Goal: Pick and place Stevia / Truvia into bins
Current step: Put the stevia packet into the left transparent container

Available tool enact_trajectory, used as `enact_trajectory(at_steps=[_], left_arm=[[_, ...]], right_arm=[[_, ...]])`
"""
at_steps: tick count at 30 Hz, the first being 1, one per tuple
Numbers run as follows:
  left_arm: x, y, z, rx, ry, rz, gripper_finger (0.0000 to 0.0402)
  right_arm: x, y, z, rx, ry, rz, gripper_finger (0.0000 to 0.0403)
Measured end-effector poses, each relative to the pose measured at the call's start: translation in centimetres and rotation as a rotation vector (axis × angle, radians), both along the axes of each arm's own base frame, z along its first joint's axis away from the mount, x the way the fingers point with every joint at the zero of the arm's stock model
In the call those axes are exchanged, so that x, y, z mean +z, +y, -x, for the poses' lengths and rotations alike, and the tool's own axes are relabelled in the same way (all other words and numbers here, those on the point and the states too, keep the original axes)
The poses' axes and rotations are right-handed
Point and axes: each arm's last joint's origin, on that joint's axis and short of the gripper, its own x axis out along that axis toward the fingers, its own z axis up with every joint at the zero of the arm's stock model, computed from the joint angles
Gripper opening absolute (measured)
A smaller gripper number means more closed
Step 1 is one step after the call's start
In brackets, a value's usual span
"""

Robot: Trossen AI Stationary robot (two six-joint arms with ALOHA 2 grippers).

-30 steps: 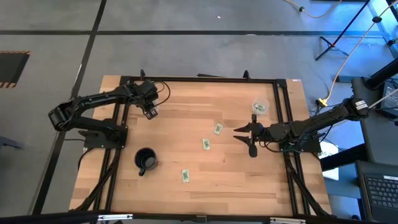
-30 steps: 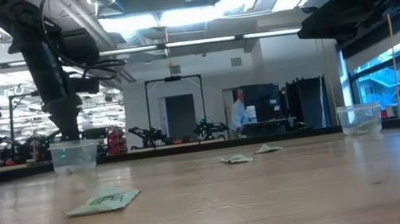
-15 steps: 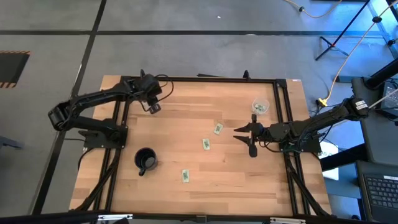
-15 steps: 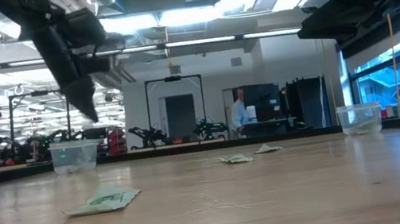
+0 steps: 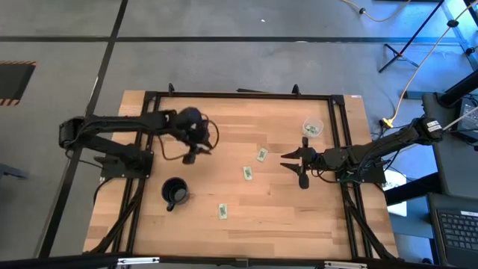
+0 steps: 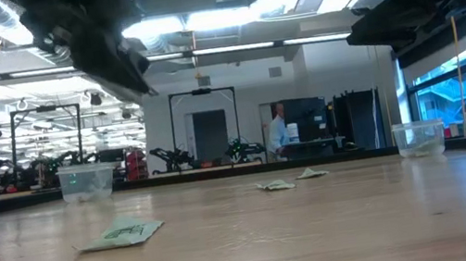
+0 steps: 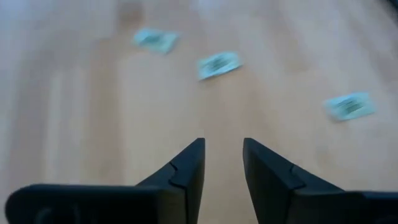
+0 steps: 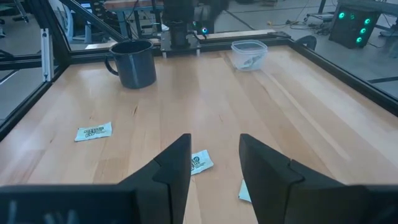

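Observation:
Three pale green Stevia sachets lie flat on the wood: one (image 5: 261, 155) and another (image 5: 246, 173) mid-table, a third (image 5: 222, 211) nearer the near edge. The left wrist view shows them ahead of my fingers, the nearest sachet (image 7: 219, 64) among them. One clear bin (image 6: 86, 182) stands far left and appears as a cup (image 8: 249, 54) in the right wrist view. The other bin (image 5: 312, 128), far right, holds sachets. My left gripper (image 5: 193, 153) is open in the air, left of the sachets. My right gripper (image 5: 295, 166) is open, right of them.
A dark mug (image 5: 175, 192) with a handle stands near the table's left side, close to the third sachet. Black frame rails (image 5: 239, 95) run along the table's far, left and right edges. Two sachets lie between the grippers. A person stands far back in the room (image 6: 280, 130).
My left gripper has risen from just above the left bin and swung toward the table's middle and near side, turning until its fingers point at the sachets. The sachets and bins have stayed where they were.

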Motion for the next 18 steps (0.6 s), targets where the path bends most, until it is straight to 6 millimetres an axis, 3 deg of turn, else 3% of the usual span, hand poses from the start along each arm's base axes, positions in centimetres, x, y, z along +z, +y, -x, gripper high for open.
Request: enact_trajectory(at_steps=[10, 18], left_arm=[[0.6, -7.2, -1.9, -0.161, -0.086, 0.002, 0.0153], [-1.8, -11.3, -3.8, -0.169, -0.041, 0.047, 0.017]], right_arm=[[0.0, 0.0, 0.0, 0.0, 0.0, -0.001, 0.0139], [0.0, 0.0, 0.0, -0.002, -0.001, -0.009, 0.0139]])
